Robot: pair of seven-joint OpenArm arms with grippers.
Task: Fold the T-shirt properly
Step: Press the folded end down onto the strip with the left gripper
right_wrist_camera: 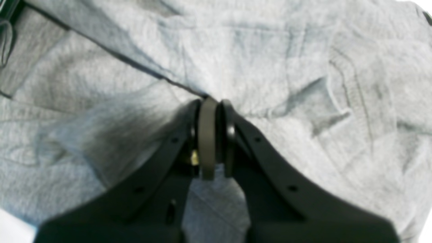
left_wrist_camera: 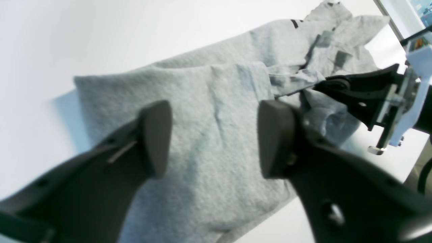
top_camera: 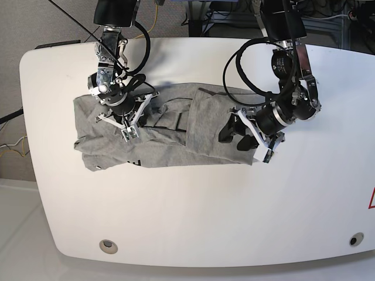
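While I watched the left wrist view, the left gripper hung over the T-shirt with its two pads well apart and nothing between them; grey cloth showed through the gap. A folded flap of the shirt lay directly under the pads, its near edge on the white table. Farther off the cloth was bunched, with a bit of black lettering at the fold. The right gripper reached into that bunched part from the right side of the picture, its black tips at a pinch of cloth.

In the right wrist view, I saw the right gripper with its pads pressed together and grey cloth drawn into a ridge right at the tips. I read that as a grip on the shirt. Wrinkled cloth filled nearly the whole picture, with a seam running diagonally at upper left.

In the base view, the shirt lay across the upper middle of the table, partly folded, one panel turned over the middle. The right gripper sat on the shirt's picture-left half. The left gripper stood over the picture-right end of the shirt. Cables trailed from both arms.
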